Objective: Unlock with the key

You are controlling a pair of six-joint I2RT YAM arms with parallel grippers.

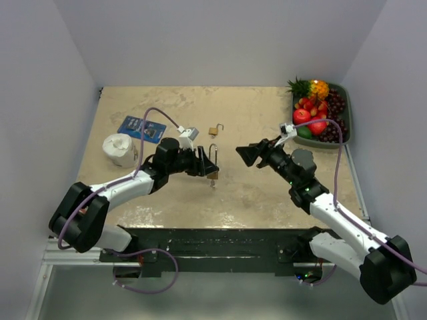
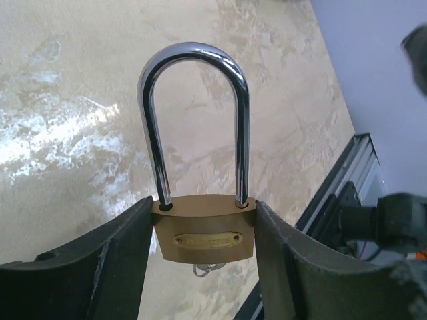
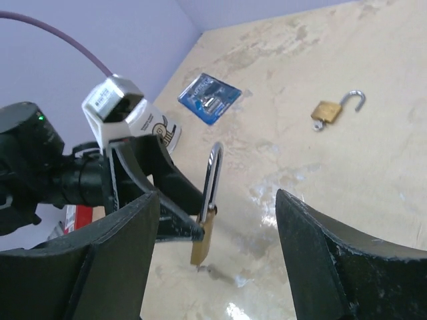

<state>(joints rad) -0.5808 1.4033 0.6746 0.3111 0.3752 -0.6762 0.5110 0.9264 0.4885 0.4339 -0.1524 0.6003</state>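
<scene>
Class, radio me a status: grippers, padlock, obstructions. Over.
Left gripper clamps padlock; shackle shut. Right gripper open, clear of it. Key sticks out underneath. Nothing between them.

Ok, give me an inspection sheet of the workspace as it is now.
Surface: beige marbled table.
Job's things: long-shackle padlock, shackle seated in both holes; metal piece under it, probably the key.
Clutter: small padlock lying open; blue packet; white roll; fruit tray.
Grippers: left gripper clamps the long-shackle padlock's body; right gripper open, apart from it.
Cables: purple cable on each arm.
Surroundings: pale walls.
</scene>
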